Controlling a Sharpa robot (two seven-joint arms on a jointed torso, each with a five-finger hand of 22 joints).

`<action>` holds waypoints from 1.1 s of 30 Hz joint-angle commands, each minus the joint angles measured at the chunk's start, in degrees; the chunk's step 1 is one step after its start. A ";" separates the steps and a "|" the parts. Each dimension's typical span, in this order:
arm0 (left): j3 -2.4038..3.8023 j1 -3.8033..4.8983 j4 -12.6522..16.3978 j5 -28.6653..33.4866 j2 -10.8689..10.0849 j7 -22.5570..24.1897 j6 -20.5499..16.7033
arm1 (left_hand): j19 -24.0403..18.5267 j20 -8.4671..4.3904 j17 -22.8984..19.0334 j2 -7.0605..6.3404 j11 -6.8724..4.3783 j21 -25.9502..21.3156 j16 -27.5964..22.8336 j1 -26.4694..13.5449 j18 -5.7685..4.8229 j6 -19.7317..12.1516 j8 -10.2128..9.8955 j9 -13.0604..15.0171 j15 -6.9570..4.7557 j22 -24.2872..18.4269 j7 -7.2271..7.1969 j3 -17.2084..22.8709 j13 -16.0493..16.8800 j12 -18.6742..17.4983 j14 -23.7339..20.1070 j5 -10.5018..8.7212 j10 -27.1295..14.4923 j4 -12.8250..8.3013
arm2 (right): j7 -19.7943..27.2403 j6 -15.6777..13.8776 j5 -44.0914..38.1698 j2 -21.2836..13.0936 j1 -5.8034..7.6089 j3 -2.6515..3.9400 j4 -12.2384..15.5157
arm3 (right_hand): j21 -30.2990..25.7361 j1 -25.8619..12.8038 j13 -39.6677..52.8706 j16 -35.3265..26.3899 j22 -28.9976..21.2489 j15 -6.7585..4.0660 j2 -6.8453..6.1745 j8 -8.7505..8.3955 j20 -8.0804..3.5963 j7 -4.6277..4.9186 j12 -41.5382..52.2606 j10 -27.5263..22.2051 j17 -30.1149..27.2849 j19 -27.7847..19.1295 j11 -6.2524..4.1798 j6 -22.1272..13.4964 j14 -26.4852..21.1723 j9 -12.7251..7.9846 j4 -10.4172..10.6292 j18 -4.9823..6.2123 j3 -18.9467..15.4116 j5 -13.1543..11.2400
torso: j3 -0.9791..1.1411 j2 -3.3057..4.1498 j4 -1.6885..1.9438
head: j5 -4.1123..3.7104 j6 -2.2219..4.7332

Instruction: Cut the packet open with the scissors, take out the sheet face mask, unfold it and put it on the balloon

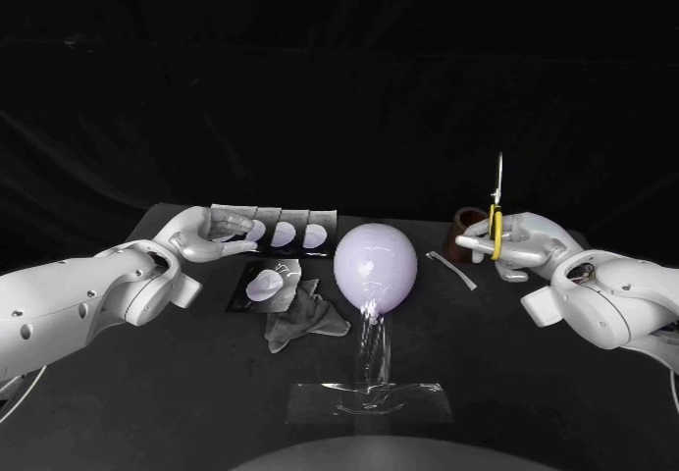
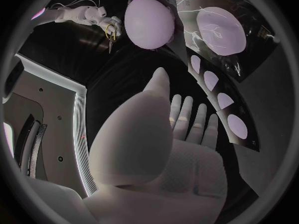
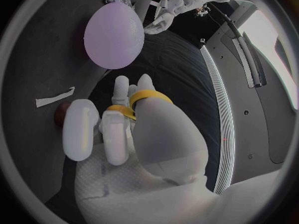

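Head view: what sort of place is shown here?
Probably a robot lab or demo bench: a black table against dark drapes, a balloon on a clear stand, face-mask packets, and scissors in the right hand.

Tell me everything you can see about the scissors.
The scissors have yellow handle loops and slim silver metal blades. The blades look closed and point straight up. The right robot hand holds them by the handles, fingers through the loops, to the right of the balloon and apart from it.
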 commanded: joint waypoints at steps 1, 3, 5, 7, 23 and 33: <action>0.40 0.24 0.40 3.48 0.90 3.04 1.46 | 9.98 0.00 0.59 1.24 1.27 3.53 2.40 0.52 1.42 2.12 0.79 -0.03 -1.91 2.00 2.50 0.81 0.08 1.24 5.30 -0.05 3.80 -0.33 | 0.35 0.14 -2.01 -0.01 0.02 0.05 0.16 | -0.14 3.42 -1.91 0.07 9.68 -0.30 2.80 -0.71 0.29 0.18 5.61 9.24 7.10 -0.02 -6.62 -0.09 4.66 0.11 -0.21 1.18 -0.24 0.17 | -0.01 -0.02 0.01 | -1.04 0.74; 0.68 0.43 0.50 5.13 1.61 3.53 1.69 | 17.53 -0.12 1.11 1.93 0.53 7.21 4.80 0.99 2.33 3.78 1.05 -0.22 -3.38 3.73 2.35 1.44 0.14 2.15 11.06 0.02 7.14 -0.61 | -0.21 0.18 -3.17 -0.05 0.10 0.06 0.31 | -0.21 3.61 -2.40 0.10 9.66 -0.27 2.83 -0.88 0.31 0.22 4.89 9.02 7.17 -0.04 -6.59 -0.12 4.67 0.13 -0.31 1.19 -0.19 0.17 | -0.01 -0.08 -0.05 | -1.90 1.52; 0.91 0.80 0.45 6.74 2.50 3.91 2.24 | 23.17 -1.02 1.80 2.48 -0.91 10.70 7.51 1.53 4.68 5.36 1.12 -0.51 -5.22 5.22 2.37 2.31 0.15 2.87 17.62 -0.10 10.41 -0.60 | -1.07 0.21 -4.93 -0.03 0.25 0.07 0.36 | -0.25 4.46 -3.63 0.06 9.66 -0.26 2.90 -1.29 0.35 0.25 3.14 8.43 7.07 -0.05 -6.56 -0.22 4.65 0.11 -0.82 1.20 0.15 0.23 | -0.01 -0.14 -0.10 | -2.64 2.25; 1.11 1.50 0.24 8.08 3.67 4.21 3.07 | 30.11 -2.84 1.26 2.75 -1.88 15.66 8.09 2.07 6.46 8.50 0.70 -1.31 -6.97 7.43 1.61 4.45 -0.58 1.88 23.97 -0.14 14.23 0.45 | -2.63 0.31 -7.73 0.16 0.56 0.09 0.17 | -0.43 5.26 -5.32 0.04 9.61 -0.16 3.18 -1.87 0.42 0.36 0.75 7.82 7.02 -0.12 -6.45 -0.24 4.63 0.05 -1.28 1.23 0.67 0.25 | 0.03 -0.17 -0.12 | -3.40 2.92; 1.43 9.51 -8.62 10.14 11.53 1.31 11.64 | 24.59 -3.30 -1.25 1.76 -3.46 16.50 2.80 -1.09 4.23 12.71 -2.15 -3.46 -8.48 8.29 0.57 11.33 -0.64 -3.15 30.67 -0.19 22.43 0.53 | -18.21 12.11 -45.14 6.96 6.99 0.19 -7.53 | 1.06 6.71 -5.61 0.27 10.39 0.67 1.59 -5.13 1.21 1.65 -2.70 10.27 7.46 0.47 -5.52 0.71 4.70 1.67 -7.48 0.94 12.58 0.30 | 0.31 -0.72 -0.58 | -8.08 8.80; 1.51 13.79 -19.97 10.20 18.76 -0.56 16.57 | 24.70 -1.49 -1.56 0.46 -2.83 14.52 0.48 -8.19 6.02 11.89 -3.95 -4.19 -7.92 6.50 1.11 11.89 -0.56 -6.07 31.56 -0.22 22.64 0.63 | -23.99 18.16 -65.61 18.18 11.31 0.26 -19.29 | 1.59 -8.04 -4.42 0.37 11.08 0.44 -10.25 -6.96 1.06 1.40 -6.40 12.94 7.55 1.20 -5.69 2.91 4.71 7.62 -9.72 0.72 43.10 0.21 | 0.33 -0.85 -0.73 | -8.26 10.75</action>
